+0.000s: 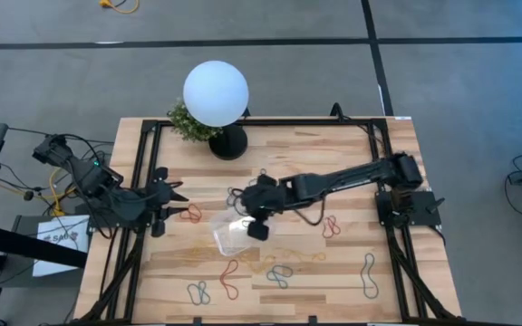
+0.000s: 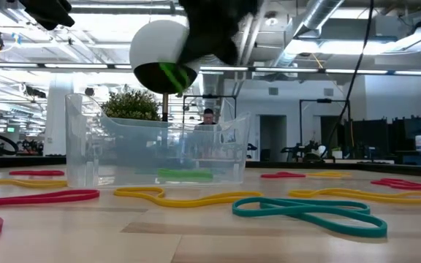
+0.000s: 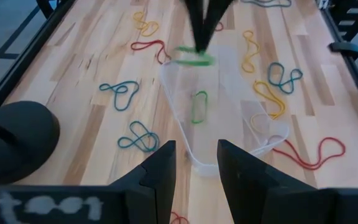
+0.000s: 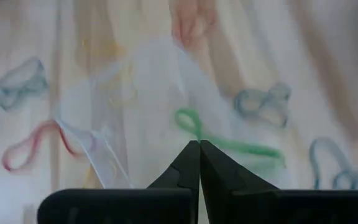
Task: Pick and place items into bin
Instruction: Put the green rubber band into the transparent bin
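Observation:
The clear bin (image 1: 229,237) stands on the wooden table's middle, with one green loop (image 3: 199,106) lying on its floor. My right gripper (image 1: 257,228) hangs over the bin, shut on a second green loop (image 3: 194,58), which shows above the bin's rim in the low view (image 2: 172,74). My left gripper (image 3: 194,168) waits open at the table's left side, pointing toward the bin with nothing between its fingers. Other coloured loops lie flat on the table around the bin. My right gripper pinches the green loop between its two shut fingertips, close to the loop's rounded end (image 4: 190,121). The fingers slant down from above. The rest of the loop (image 4: 253,149) trails away below them, lifted clear above the bin.
A white globe lamp (image 1: 216,93) and a small plant (image 1: 187,122) stand at the far edge. Red loops (image 1: 191,214) (image 1: 332,226), blue ones (image 1: 198,292) (image 1: 279,274), a grey one (image 1: 368,272) and yellow ones (image 2: 188,196) lie scattered. A teal loop (image 2: 309,210) lies near the front.

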